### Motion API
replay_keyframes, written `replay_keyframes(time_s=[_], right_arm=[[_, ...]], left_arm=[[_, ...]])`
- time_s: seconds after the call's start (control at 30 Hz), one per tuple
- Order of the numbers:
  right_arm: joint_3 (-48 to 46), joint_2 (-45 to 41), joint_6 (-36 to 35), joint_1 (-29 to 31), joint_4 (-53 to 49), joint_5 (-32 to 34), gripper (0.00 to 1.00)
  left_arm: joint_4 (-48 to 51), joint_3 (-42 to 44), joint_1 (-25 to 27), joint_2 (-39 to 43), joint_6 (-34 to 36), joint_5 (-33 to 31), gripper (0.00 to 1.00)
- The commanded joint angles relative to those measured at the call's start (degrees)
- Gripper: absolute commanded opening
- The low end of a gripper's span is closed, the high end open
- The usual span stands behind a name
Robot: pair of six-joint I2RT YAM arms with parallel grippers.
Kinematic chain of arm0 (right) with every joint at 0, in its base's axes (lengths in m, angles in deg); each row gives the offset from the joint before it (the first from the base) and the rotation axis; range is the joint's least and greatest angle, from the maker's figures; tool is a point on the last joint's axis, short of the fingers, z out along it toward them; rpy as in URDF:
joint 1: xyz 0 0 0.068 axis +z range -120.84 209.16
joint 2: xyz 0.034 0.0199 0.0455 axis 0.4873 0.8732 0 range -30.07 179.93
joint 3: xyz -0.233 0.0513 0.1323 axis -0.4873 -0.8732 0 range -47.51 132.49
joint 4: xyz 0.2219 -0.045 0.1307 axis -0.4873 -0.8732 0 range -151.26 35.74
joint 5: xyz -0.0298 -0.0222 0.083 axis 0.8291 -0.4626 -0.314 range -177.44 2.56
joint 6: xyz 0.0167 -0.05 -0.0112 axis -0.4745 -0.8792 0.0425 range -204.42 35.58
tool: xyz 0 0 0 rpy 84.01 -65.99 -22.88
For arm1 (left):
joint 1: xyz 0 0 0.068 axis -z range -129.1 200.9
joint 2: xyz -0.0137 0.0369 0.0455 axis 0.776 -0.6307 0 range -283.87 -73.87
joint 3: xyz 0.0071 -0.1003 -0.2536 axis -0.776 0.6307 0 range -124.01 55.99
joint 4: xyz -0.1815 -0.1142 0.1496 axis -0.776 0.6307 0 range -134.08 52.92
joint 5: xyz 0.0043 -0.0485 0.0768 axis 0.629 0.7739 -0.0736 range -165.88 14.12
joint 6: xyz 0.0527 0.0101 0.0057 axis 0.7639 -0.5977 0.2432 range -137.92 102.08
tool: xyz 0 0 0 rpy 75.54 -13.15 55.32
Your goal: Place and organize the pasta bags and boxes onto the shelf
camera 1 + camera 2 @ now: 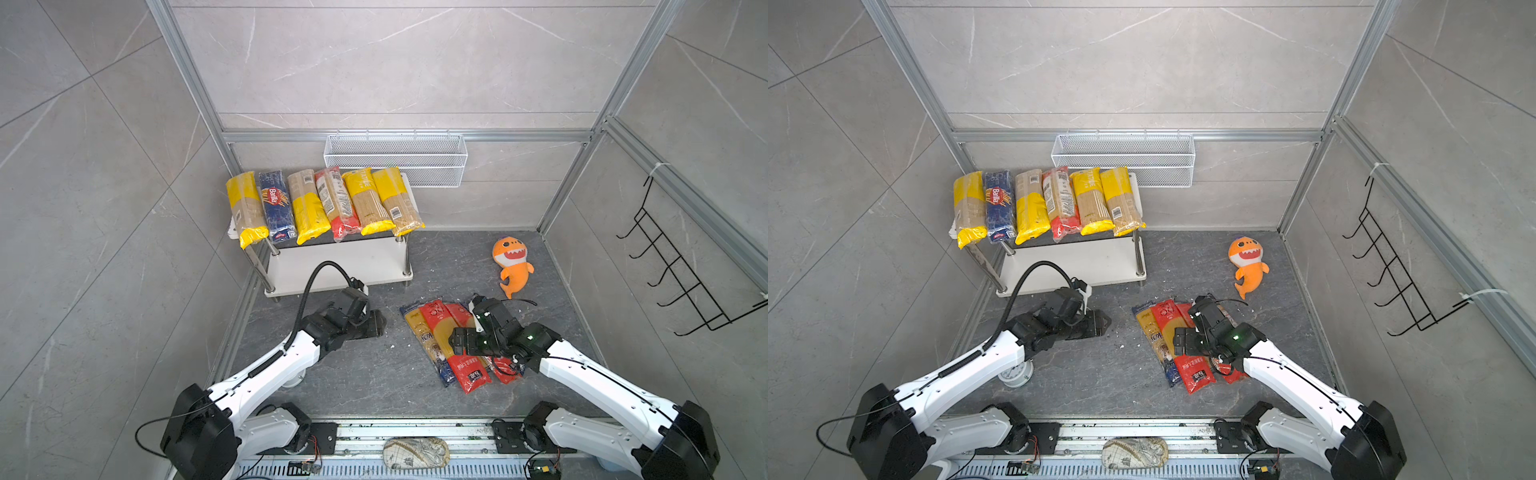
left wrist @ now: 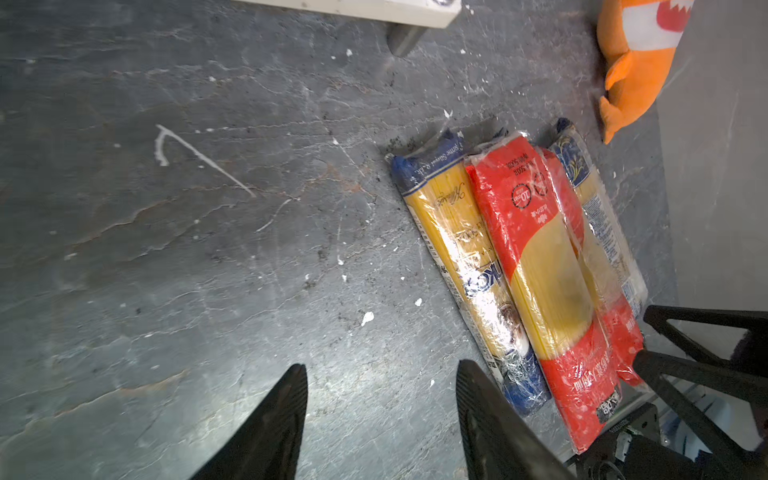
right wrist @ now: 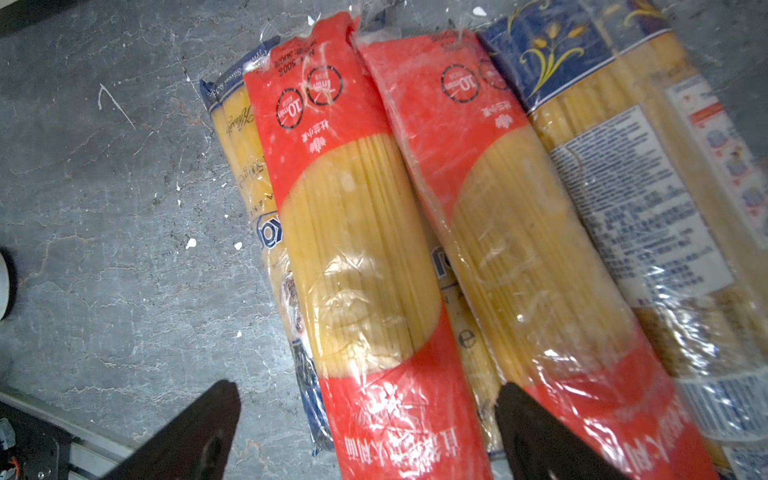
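Six packs (image 1: pixel 324 203) lie side by side on the top tier of the shelf (image 1: pixel 345 266), upper centre-left in both top views. They fill it edge to edge, near ends overhanging the front. Its lower tier is bare; we judge the rest belongs there. At least four packs remain in a pile (image 1: pixel 436 320) on the table (image 1: pixel 365 374), lower centre-right. Right fingers (image 3: pixel 187 436) spread wide astride a red pack (image 3: pixel 365 249), not closed. Left fingers (image 2: pixel 270 424) half apart, empty, over bare table. Open table lies between pile and shelf; the plush shark (image 1: pixel 513 266) sits well apart.
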Motion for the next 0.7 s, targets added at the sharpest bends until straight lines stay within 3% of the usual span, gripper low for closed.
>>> replay_keyframes(time_s=[0.0, 0.23, 0.67], right_arm=[[-1.3, -1.5, 1.0, 0.0, -2.7, 0.8, 1.0], [-6.1, -1.8, 5.2, 3.8, -0.3, 0.6, 1.0], [-8.8, 7.7, 7.6, 9.7, 7.1, 2.5, 0.99]], left_arm=[[-5.2, -1.6, 3.4, -1.9, -3.5, -3.2, 0.62], [-7.2, 0.1, 6.8, -3.9, -5.4, -4.3, 0.63], [0.6, 2.9, 6.8, 4.0, -2.7, -13.3, 0.67]])
